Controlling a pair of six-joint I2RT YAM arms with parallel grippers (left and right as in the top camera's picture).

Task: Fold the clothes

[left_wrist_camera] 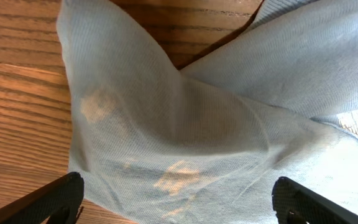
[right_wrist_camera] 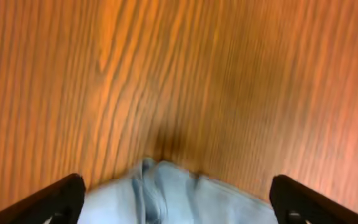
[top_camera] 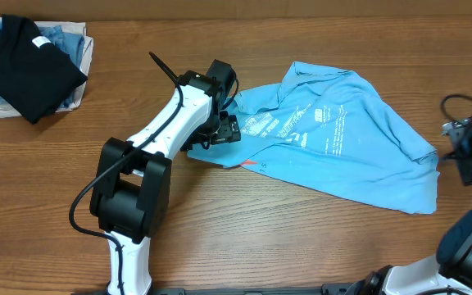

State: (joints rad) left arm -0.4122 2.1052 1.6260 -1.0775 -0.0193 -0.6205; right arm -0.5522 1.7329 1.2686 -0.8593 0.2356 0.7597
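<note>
Across the brown wooden desk (top_camera: 301, 238), middle to right edge, overhead view: light sky-blue short-sleeved knit t-shirt with white lettering (top_camera: 342, 135) lies crumpled and unfolded, its small red-orange mark (top_camera: 249, 164) at the near-left hem; no fold looks made yet.
Far-left corner, overhead view: black folded shirt (top_camera: 27, 65) sits on denim-blue and white folded garments (top_camera: 68, 41), well apart from the work, likely a finished pile.
Left gripper (top_camera: 222, 124), overhead view: set over the t-shirt's left end, probably to take that end for a first fold; the jaws cannot be read from above.
Right gripper (top_camera: 465, 154), overhead view: at the desk's right edge, just beside the t-shirt's right corner, likely placed for the opposite end.
Left wrist view: black fingers (left_wrist_camera: 61, 199) stand wide apart, released, a raised peak of thin fabric between them; only here do the weave and the print showing through appear.
Right wrist view: fingers (right_wrist_camera: 61, 199) are spread, holding nothing; a bunched hem edge pokes in between them, bare desk beyond. This view shows the cloth is not gripped.
</note>
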